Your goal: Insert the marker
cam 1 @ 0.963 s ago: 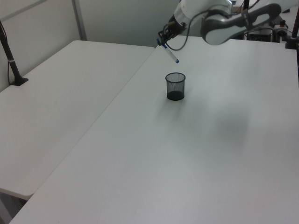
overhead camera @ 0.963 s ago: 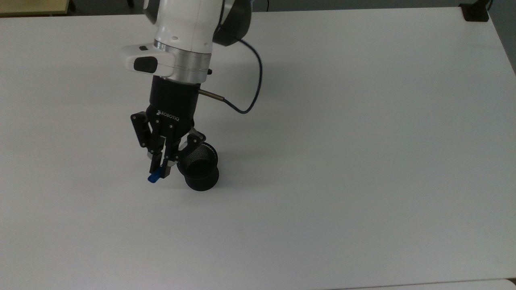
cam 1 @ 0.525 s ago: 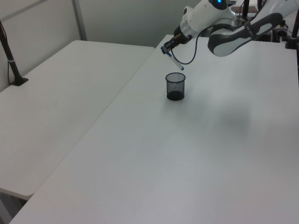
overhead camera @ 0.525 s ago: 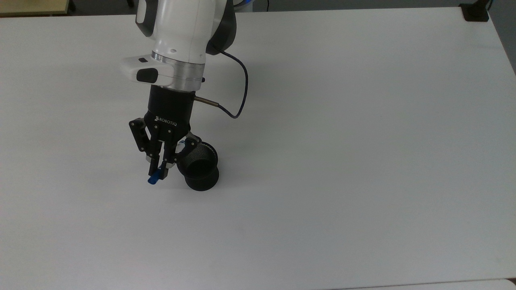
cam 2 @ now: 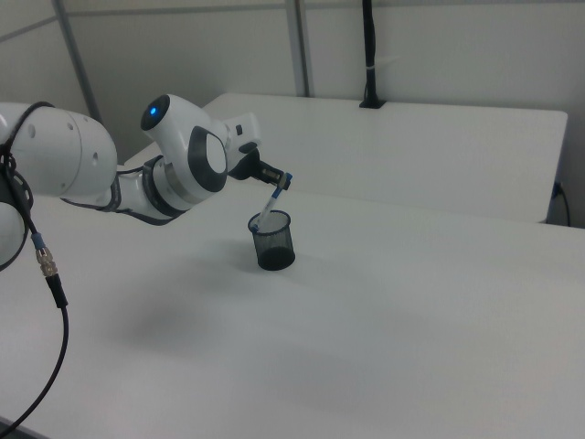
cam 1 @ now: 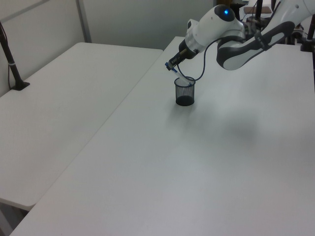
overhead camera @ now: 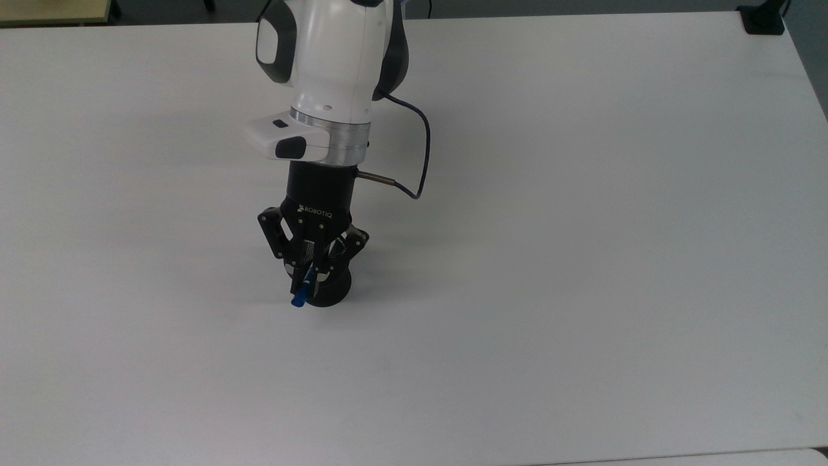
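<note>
Since the earlier frame the gripper (overhead camera: 308, 283) has shifted over the black mesh cup (cam 1: 184, 92). Its fingers pinch the marker (cam 2: 267, 208), which slants down from them into the cup mouth. "ROBOTIQ" is printed on the gripper body.

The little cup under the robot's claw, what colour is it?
Black see-through mesh cup; the right view shows it best.

Even, diffuse overhead light, soft faint shadows on the white table (overhead camera: 582, 259), mild graininess
</note>
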Controlling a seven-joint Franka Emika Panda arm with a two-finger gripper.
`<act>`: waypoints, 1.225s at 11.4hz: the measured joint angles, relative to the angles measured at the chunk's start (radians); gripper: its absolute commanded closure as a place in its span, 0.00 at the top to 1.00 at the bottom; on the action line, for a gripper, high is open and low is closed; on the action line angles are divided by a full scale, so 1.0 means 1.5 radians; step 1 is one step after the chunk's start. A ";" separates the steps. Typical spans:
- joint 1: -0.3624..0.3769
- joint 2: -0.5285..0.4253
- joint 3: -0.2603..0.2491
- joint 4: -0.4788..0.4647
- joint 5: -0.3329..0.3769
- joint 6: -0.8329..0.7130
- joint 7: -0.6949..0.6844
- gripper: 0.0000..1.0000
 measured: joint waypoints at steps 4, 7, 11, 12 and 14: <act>-0.001 0.006 0.000 0.006 0.000 0.024 0.000 0.55; -0.003 0.006 0.000 0.009 0.000 0.024 0.000 0.56; -0.004 0.005 -0.001 0.023 0.001 0.024 0.000 0.77; -0.004 0.000 -0.001 0.026 0.003 0.024 0.000 0.78; -0.001 -0.034 0.012 0.034 0.025 -0.083 0.001 0.78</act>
